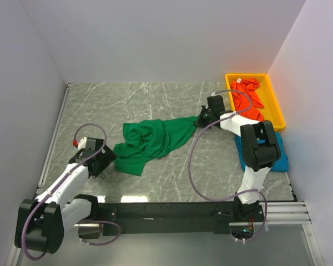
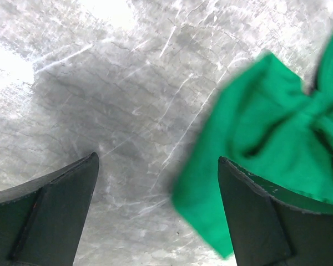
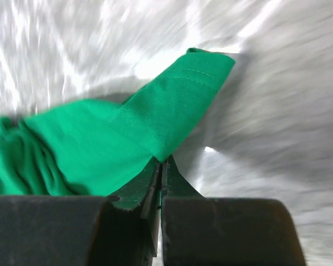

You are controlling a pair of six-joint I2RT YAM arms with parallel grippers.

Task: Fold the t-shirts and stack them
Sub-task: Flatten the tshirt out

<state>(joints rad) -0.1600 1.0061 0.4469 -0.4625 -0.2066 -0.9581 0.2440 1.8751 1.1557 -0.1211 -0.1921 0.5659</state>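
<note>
From above, three t-shirts: one green t-shirt (image 1: 152, 141) crumpled mid-desk (image 1: 100, 105), one blue t-shirt (image 1: 281, 160) at the right edge, and one orange-red t-shirt (image 1: 248, 95) in the single yellow bin (image 1: 277, 105). Left wrist: the left jaws gape wide, green cloth beside one finger. Right wrist: the right jaws pinch the green hem.

Blue t-shirt (image 1: 281, 160): mostly hidden under the right arm (image 1: 260, 147); only edges show, fold not readable.
Orange-red t-shirt (image 1: 248, 95): bunched in the yellow bin (image 1: 245, 76); outline cannot be traced.
Green t-shirt (image 2: 250, 138): blurred in the left wrist view, cut off at the right edge and behind one finger (image 2: 255, 221). In the right wrist view it is cut off at the left edge, its pinched part hidden between the pressed-together fingers of the right hand (image 3: 161, 162).
Table (image 3: 277, 111): streaked with blur, right wrist view.
Left hand (image 2: 158, 160): spread fingers cut off at the lower edge.
</note>
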